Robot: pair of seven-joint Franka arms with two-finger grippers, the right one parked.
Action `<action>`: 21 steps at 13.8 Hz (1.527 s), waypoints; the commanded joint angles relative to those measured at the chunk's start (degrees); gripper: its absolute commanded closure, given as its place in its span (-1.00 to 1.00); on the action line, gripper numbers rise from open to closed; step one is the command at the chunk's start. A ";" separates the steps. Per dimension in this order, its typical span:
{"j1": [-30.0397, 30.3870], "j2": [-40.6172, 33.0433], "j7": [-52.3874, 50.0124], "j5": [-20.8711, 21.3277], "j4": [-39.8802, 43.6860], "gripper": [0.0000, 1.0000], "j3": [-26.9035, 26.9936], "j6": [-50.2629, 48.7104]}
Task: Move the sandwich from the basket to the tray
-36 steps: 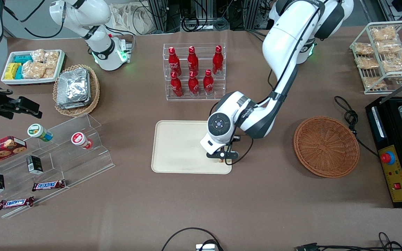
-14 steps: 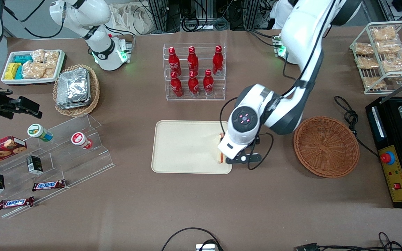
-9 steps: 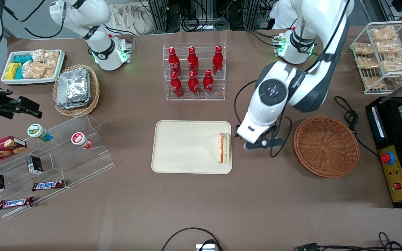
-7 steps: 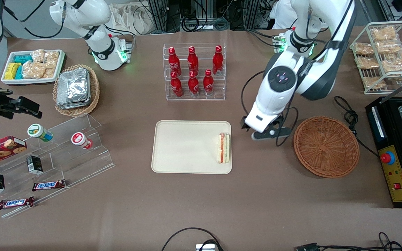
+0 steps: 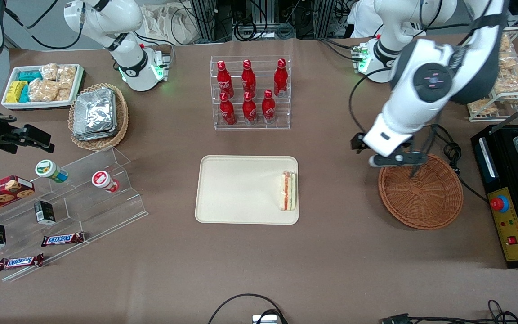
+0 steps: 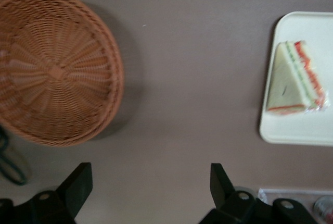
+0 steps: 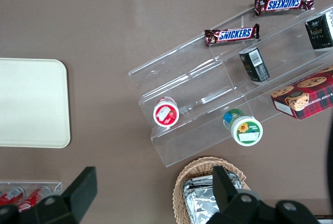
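We see the sandwich [image 5: 288, 191] lying on the tray [image 5: 236, 189]. Our hand [image 5: 378, 152], fingers spread and empty, has withdrawn to above the basket [image 5: 421, 191] rim.

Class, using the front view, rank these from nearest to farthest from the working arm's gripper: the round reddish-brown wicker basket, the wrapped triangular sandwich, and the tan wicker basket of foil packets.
The gripper hangs open above the basket's rim.
1. Round reddish-brown wicker basket: directly beneath it.
2. Wrapped triangular sandwich: on the cream rectangular tray's edge.
3. Tan wicker basket of foil packets: toward the parked arm's end.

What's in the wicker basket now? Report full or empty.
Empty: the basket shows bare weave. The sandwich lies on the tray. The open hand hovers over the basket's rim.
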 commanded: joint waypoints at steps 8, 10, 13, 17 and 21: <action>11.68 1.15 10.54 -0.22 12.12 -1.00 -0.55 -9.09; 12.65 2.99 10.72 -0.05 15.63 -1.00 -0.55 -9.44; 12.74 6.60 10.72 -0.05 22.57 -1.00 -0.55 -12.86; 12.65 7.93 10.72 0.13 24.09 -1.00 -0.64 -13.58; 12.56 8.19 10.45 0.04 24.18 -1.00 -0.64 -13.58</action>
